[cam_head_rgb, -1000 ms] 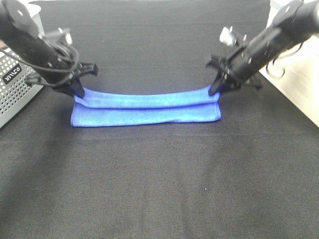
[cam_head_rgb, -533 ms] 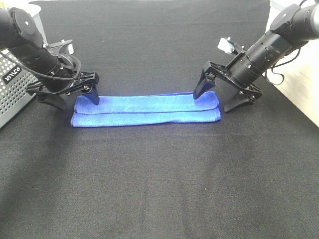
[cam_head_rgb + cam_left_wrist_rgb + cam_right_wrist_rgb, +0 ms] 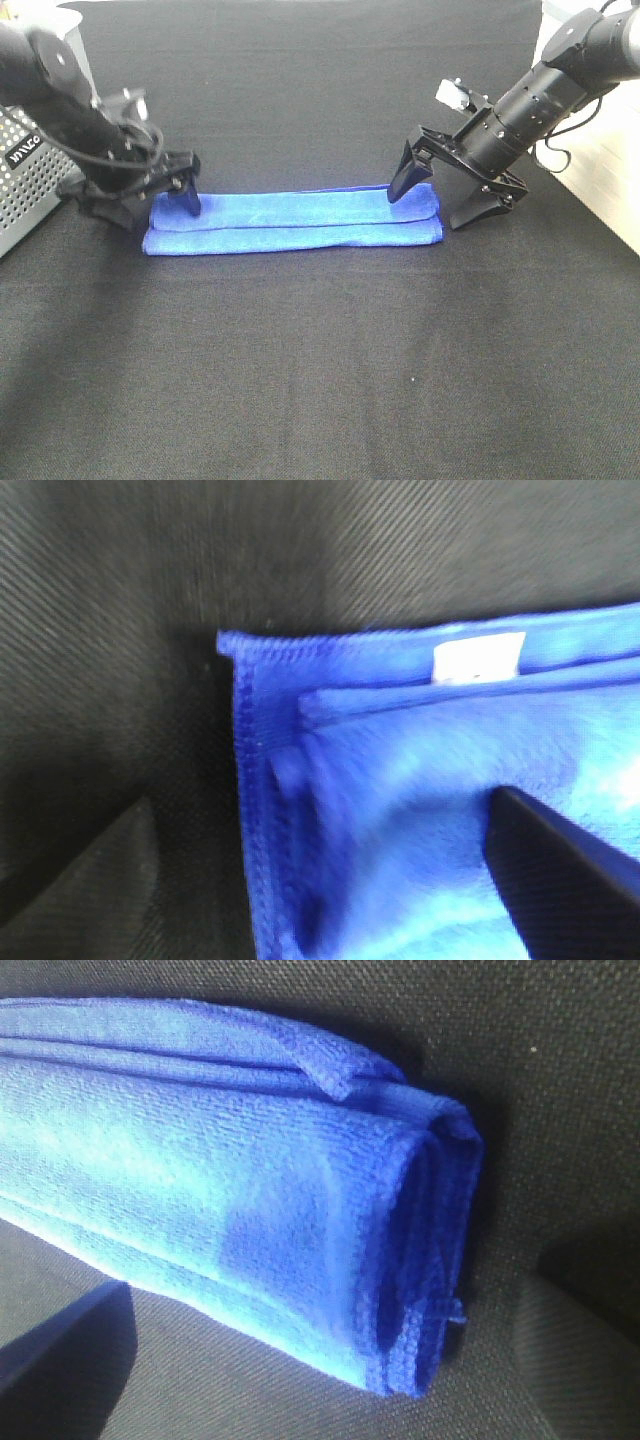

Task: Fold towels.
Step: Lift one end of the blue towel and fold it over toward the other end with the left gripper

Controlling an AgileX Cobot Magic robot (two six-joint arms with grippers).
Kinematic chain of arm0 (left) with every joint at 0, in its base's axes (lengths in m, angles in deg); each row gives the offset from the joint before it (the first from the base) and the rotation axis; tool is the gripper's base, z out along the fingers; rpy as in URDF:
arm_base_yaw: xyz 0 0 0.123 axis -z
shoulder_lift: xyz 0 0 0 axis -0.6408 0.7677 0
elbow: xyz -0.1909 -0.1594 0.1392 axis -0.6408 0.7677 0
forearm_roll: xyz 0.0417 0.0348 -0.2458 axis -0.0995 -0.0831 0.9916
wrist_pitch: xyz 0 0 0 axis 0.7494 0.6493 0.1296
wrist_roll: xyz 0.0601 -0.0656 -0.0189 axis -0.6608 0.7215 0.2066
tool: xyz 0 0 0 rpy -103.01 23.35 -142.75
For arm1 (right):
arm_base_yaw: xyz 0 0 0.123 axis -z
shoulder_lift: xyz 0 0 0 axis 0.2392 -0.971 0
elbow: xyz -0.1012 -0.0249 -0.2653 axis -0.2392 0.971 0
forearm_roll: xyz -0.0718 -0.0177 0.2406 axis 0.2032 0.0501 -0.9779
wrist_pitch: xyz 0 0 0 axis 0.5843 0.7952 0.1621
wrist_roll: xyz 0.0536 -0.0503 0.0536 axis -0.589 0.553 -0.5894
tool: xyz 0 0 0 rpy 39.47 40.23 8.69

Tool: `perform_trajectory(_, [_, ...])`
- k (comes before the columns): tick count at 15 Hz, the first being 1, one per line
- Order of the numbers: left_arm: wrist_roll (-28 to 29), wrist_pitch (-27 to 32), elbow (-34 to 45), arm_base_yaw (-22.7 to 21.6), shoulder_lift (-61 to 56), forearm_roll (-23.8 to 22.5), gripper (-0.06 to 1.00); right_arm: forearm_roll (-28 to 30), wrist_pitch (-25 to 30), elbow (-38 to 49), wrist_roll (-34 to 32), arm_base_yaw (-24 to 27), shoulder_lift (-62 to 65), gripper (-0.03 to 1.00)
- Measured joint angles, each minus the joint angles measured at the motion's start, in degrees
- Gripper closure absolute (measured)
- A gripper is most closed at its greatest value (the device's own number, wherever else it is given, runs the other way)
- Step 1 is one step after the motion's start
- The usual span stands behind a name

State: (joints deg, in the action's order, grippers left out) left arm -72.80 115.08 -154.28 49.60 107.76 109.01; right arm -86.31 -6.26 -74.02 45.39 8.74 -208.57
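**Folded towel lies flat, both grippers open over its ends**

I see the black cloth-covered table [image 3: 320,380] filling the high view. The blue towel [image 3: 290,222] lies across its middle as a long narrow strip, its long sides parallel to the near edge, with a narrower folded layer on top toward the far side. At the table's left edge stands a grey perforated basket [image 3: 22,185], cut off by the frame.

My left gripper [image 3: 150,207] straddles the towel's left end with its fingers [image 3: 560,870] spread wide, one over the blue cloth and one over bare table beyond the hem. My right gripper [image 3: 430,205] straddles the right end the same way, jaws wide apart and gripping nothing. I cannot tell whether any fingertip touches the fabric.

The small white tag [image 3: 478,658] sits near the towel's left corner.
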Motion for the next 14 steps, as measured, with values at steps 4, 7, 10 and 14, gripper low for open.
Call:
perform_trajectory(4, [-0.5, -0.8, -0.6, -0.2, 1.0, 2.1, 0.28, 0.3, -1.2, 0.0, 0.0, 0.0, 0.0, 0.01])
perform_trajectory(7, [-0.9, -1.7, -0.6, -0.3, 1.6, 3.6, 0.76, 0.3, -1.2, 0.0, 0.0, 0.0, 0.0, 0.01])
perform_trajectory(10, [-2.1, -1.8, -0.6, -0.2, 1.7, 3.9, 0.89, 0.3, -1.2, 0.0, 0.0, 0.0, 0.0, 0.01])
perform_trajectory(14, [-0.9, 1.5, -0.5, -0.2, -0.7, -3.9, 0.89, 0.4, 1.4, 0.0, -0.7, 0.0, 0.0, 0.01])
